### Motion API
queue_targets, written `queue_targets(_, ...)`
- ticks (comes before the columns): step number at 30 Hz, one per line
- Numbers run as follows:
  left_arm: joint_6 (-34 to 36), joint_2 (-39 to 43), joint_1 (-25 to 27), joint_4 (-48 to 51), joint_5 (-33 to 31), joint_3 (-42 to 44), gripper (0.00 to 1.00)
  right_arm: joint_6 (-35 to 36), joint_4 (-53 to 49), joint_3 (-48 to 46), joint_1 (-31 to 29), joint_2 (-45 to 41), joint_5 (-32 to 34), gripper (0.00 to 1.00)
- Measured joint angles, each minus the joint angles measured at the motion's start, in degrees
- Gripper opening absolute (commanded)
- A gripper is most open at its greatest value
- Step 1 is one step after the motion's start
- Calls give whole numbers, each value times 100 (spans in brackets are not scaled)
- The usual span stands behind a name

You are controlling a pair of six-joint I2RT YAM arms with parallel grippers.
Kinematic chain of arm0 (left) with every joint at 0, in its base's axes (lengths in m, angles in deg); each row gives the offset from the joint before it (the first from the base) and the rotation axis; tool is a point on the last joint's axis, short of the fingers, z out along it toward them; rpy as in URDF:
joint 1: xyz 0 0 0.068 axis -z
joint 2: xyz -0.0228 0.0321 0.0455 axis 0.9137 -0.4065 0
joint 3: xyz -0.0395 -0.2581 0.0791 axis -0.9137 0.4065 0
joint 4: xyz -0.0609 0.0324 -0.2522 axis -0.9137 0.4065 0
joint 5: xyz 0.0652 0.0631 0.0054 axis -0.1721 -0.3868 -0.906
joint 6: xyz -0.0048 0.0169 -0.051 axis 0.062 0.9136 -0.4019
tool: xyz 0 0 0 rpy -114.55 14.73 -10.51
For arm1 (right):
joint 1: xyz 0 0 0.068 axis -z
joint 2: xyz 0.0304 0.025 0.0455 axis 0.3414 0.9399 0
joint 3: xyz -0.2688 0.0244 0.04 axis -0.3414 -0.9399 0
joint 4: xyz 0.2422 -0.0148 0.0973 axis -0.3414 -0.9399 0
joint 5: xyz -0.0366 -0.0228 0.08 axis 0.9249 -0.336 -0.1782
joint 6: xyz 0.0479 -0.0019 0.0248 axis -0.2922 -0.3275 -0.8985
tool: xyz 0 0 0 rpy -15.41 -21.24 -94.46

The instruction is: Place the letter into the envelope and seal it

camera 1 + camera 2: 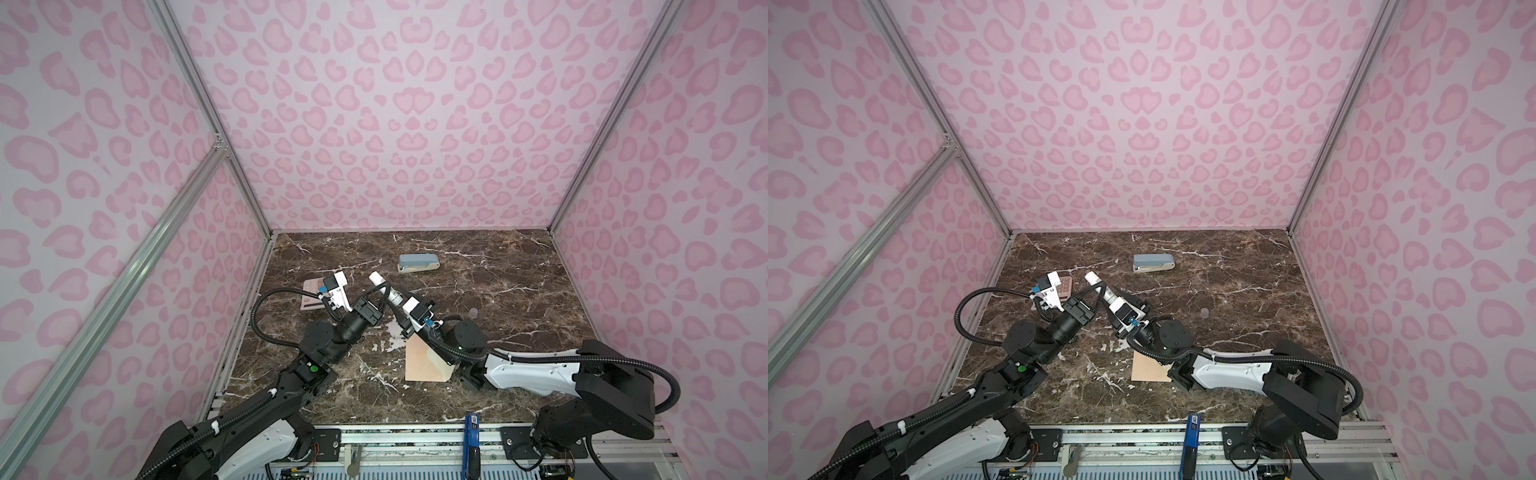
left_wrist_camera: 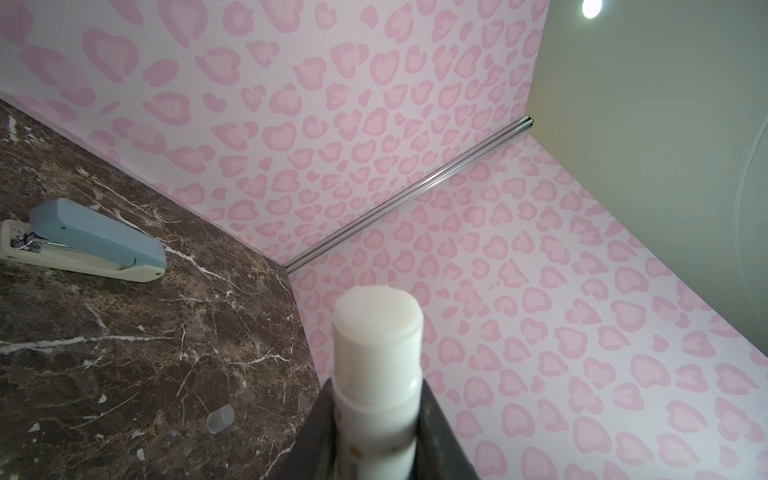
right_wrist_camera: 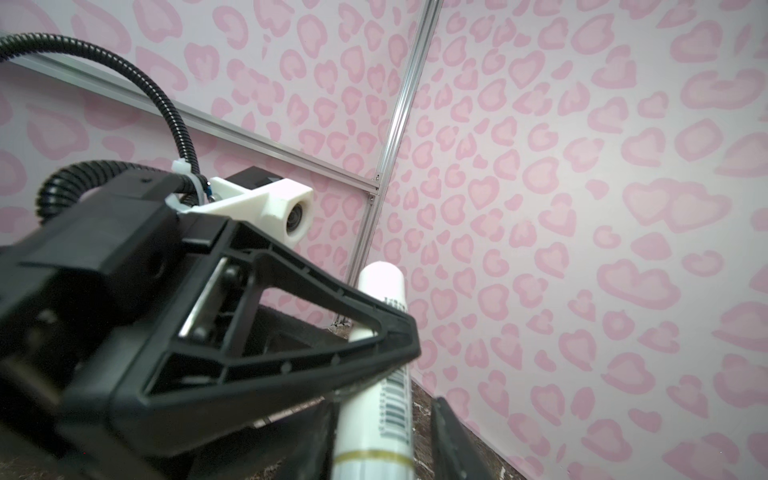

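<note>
A white glue stick (image 1: 379, 279), uncapped, is held up off the table, slanting toward the back wall. My left gripper (image 1: 384, 293) is shut on its upper body (image 2: 378, 353). My right gripper (image 3: 382, 424) stands open around its lower, barcoded end (image 3: 392, 390); a gap shows between the tube and one finger (image 3: 451, 432). The peach envelope (image 1: 422, 361) lies on the marble near the front, partly under my right arm, and shows in both top views (image 1: 1150, 368). The letter does not show apart from it.
A blue-and-cream stapler (image 1: 417, 263) lies toward the back. A pink calculator (image 1: 309, 297) sits at the left behind my left wrist. The glue stick's clear cap (image 1: 473, 311) stands on the marble right of the grippers. Patterned walls close three sides.
</note>
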Motion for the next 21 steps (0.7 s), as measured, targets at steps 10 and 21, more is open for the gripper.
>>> queue_targets(10, -262, -144, 17, -179, 9, 0, 28, 44, -48, 72, 9, 13, 26, 13)
queue_targets(21, -136, 212, 31, 92, 131, -52, 55, 61, -564, -205, 17, -542, -162, 11)
